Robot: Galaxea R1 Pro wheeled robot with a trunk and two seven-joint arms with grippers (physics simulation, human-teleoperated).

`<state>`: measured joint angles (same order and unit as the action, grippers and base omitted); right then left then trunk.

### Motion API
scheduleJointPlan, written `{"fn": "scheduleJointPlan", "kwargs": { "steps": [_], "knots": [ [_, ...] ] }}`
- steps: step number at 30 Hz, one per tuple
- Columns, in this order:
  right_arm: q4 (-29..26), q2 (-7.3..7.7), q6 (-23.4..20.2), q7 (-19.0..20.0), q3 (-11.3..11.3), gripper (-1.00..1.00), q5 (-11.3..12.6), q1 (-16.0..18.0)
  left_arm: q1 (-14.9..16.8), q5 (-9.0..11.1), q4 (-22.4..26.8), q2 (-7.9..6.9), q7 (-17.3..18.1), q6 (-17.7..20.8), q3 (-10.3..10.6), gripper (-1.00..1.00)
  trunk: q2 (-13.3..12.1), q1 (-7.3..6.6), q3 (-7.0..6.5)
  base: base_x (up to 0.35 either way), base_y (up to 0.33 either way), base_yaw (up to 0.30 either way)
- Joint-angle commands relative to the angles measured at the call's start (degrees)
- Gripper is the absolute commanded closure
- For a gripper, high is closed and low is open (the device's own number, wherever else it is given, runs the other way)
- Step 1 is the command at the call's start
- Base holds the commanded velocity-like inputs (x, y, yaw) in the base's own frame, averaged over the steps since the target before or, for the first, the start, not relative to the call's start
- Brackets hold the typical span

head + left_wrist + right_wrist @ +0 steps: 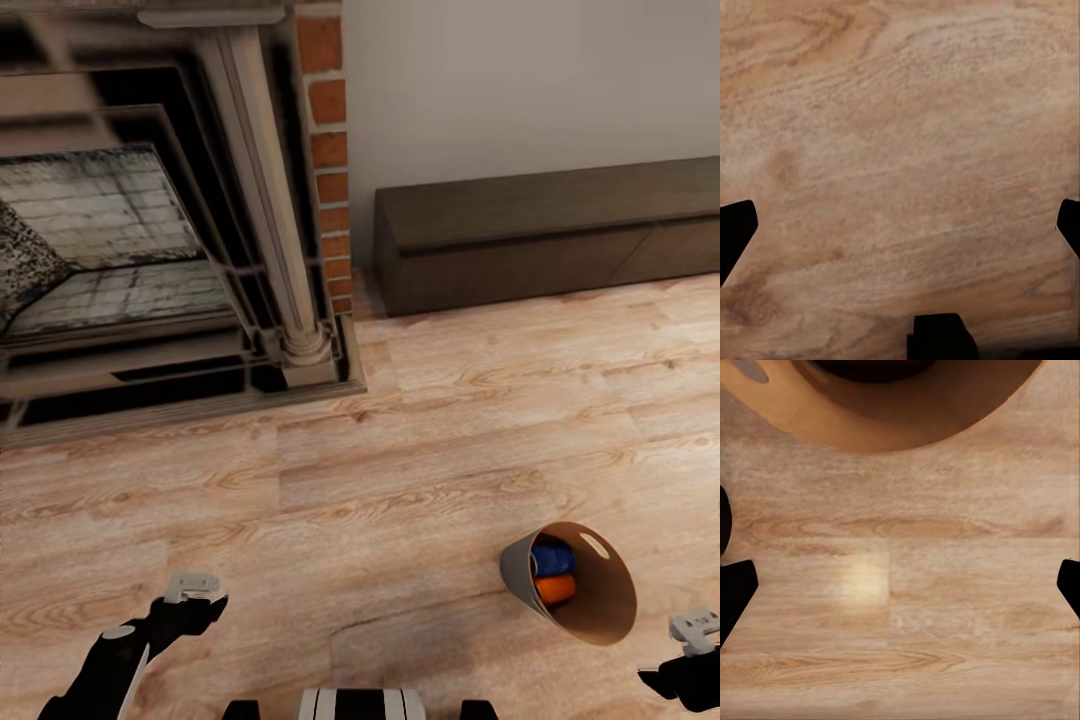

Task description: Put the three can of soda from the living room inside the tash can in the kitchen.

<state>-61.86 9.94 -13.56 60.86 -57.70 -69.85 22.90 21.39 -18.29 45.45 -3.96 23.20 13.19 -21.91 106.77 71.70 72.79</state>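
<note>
A light wood floor [420, 450] is seen stretching across the living room, bounded at the far side by a pale wall [530, 90]; a brick fireplace [170, 210] with a stone column is set against the far left edge of the floor, and a long dark low cabinet [550, 240] is placed along the wall at the far right edge. The trash can [610, 600], grey outside and coppery-brown inside, is found standing upright on the floor near the near right corner, its mouth facing up and a slot handle visible near the rim; a dark blue can [551, 557] and an orange can [556, 588] are seen inside it, the blue one just above the orange one and touching it; a third can cannot be made out. The left gripper [192, 586] is held low over bare floor near the near left corner, well apart from the bin; in the left wrist view its fingertips [735, 229] are shown spread wide with nothing between them. The right gripper [695, 630] is held at the near right edge, just beside the bin's rim; in the right wrist view its fingertips [735, 589] are likewise spread apart over bare boards, with the coppery curve of the bin [907, 424] seen just beyond them.
</note>
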Motion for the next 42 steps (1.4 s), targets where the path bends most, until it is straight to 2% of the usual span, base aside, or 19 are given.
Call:
{"fn": "scheduleJointPlan", "kwargs": {
  "steps": [1, 2, 5, 12, 13, 15, 16, 17, 20, 25, 34, 36, 37, 42],
  "knots": [
    [0.0, -0.58, 1.6, 0.0, -1.2, -1.0, 0.0, -0.4, 0.1, -0.1, -0.7, -0.03, -0.4, 0.2, 0.0, -1.0, -0.4, -0.23, -0.19, 0.0, 0.0, 0.0],
    [0.0, -0.58, 1.6, 0.0, -1.2, -1.0, 0.0, -0.4, 0.1, -0.1, -0.7, -0.03, -0.4, 0.2, 0.0, -1.0, -0.8, -0.45, -0.37, 0.0, 0.0, 0.0],
    [0.1, -1.4, 4.8, -0.2, -3.4, -1.0, -0.1, -1.1, 0.3, -0.4, -4.5, -0.08, -2.9, 0.5, 0.0, -1.0, -2.0, -1.1, -0.9, 0.0, 0.0, 0.0],
    [0.1, -2.03, 5.8, -0.2, -4.2, -1.0, 0.0, -1.9, 0.3, -0.5, -8.9, -0.18, -5.8, 0.3, 0.0, -1.0, -4.8, -2.64, -2.18, 0.0, 0.0, 0.0],
    [0.1, -2.14, 6.0, -0.2, -4.8, -1.0, 0.0, -2.4, 0.3, -0.5, -9.9, -0.29, -6.2, 0.1, 0.0, -1.0, -5.2, -2.86, -2.39, 0.0, 0.0, 0.0],
    [0.1, -2.34, 7.0, -0.1, -7.6, -1.0, 0.1, -3.2, 0.3, -0.5, -11.5, -0.43, -6.7, -0.2, 0.0, -1.0, -6.0, -3.3, -2.86, 0.0, 0.0, 0.0],
    [0.1, -2.34, 7.0, -0.1, -7.6, -1.0, 0.1, -3.2, 0.3, -0.5, -11.5, -0.43, -6.7, -0.2, 0.0, -1.0, -6.4, -3.52, -3.11, 0.0, 0.0, 0.0],
    [0.1, -2.52, 8.0, 0.0, -9.2, -1.0, 0.1, -3.4, 0.3, -0.5, -12.2, -0.46, -6.9, -0.3, 0.0, -1.0, -6.8, -3.74, -3.36, 0.0, 0.0, 0.0],
    [0.2, -2.89, 9.2, 0.0, -11.5, -1.0, 0.1, -3.7, 0.2, -0.4, -13.2, -0.5, -7.0, -0.5, 0.0, -1.0, -8.0, -4.4, -4.14, 0.0, 0.0, 0.0],
    [0.2, -3.31, 10.1, 0.0, -12.5, -1.0, 0.1, -5.0, 0.2, -0.1, -13.6, -0.51, -7.1, -0.9, -0.1, -1.0, -10.0, -5.5, -5.47, 0.0, 0.0, 0.0],
    [0.2, -5.23, 12.8, -0.8, -13.2, -1.0, 0.2, -7.7, 0.2, -0.2, -13.9, -0.64, -7.2, -4.4, -0.1, -1.0, -13.7, -7.47, -7.9, 0.0, 0.0, 0.0],
    [0.5, -5.91, 13.4, -3.4, -13.2, -1.0, 0.1, -8.7, 0.1, -0.1, -13.9, -0.67, -7.2, -5.0, -0.1, -1.0, -14.5, -7.91, -8.44, 0.0, 0.0, 0.0],
    [1.3, -6.66, 14.1, -7.3, -13.0, -1.0, 0.0, -10.0, 0.1, -0.2, -14.0, -0.73, -7.2, -6.1, -0.1, -1.0, -14.9, -8.13, -8.71, 0.0, 0.0, 0.0],
    [7.0, -6.96, 18.9, -15.0, -12.3, -1.0, -0.4, -12.1, 0.0, -0.2, -16.3, -0.77, -7.2, -8.7, -0.1, -1.0, -16.9, -9.23, -10.06, 0.0, 0.0, 0.0]
  ]
}}
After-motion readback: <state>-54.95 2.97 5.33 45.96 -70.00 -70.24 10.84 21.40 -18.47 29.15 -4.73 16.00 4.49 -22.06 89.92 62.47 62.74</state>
